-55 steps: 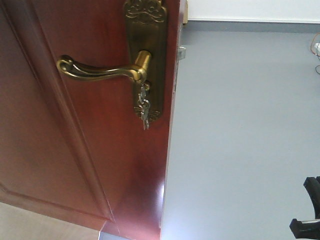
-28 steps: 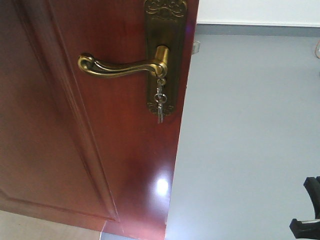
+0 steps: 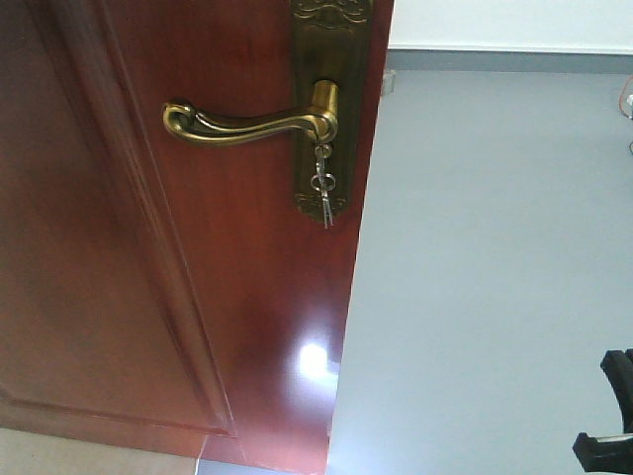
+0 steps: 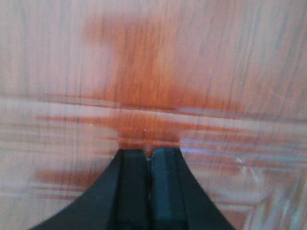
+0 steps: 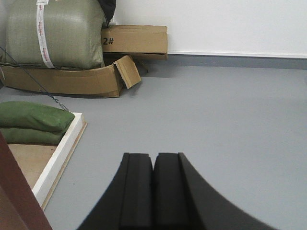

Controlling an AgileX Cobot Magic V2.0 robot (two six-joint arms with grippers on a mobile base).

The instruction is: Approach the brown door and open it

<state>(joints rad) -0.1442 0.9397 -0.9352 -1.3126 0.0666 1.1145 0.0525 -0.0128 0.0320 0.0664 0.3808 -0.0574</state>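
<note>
The brown door point(image 3: 148, 297) fills the left half of the front view, glossy and reddish, with a recessed panel. Its brass lever handle point(image 3: 252, 125) points left from a long backplate point(image 3: 331, 109), and keys point(image 3: 323, 193) dangle under the lever. The door's free edge runs down the middle of that view with grey floor beyond it. My left gripper point(image 4: 149, 152) is shut, its tips right up against the door's wood point(image 4: 153, 72). My right gripper point(image 5: 153, 155) is shut with nothing in it, above grey floor; a sliver of the brown door point(image 5: 14, 191) shows at lower left.
Grey floor point(image 3: 495, 277) stretches right of the door to a white wall point(image 3: 509, 20). A black part of the robot point(image 3: 613, 416) sits at lower right. The right wrist view holds a white frame board point(image 5: 60, 155), green sandbags point(image 5: 31, 122), a large green sack point(image 5: 53, 33) and cardboard boxes point(image 5: 136, 40).
The door with its handle has shifted right in the front view, then the handle moved slightly higher. The keys swing a little. Both grippers' earlier states are not shown.
</note>
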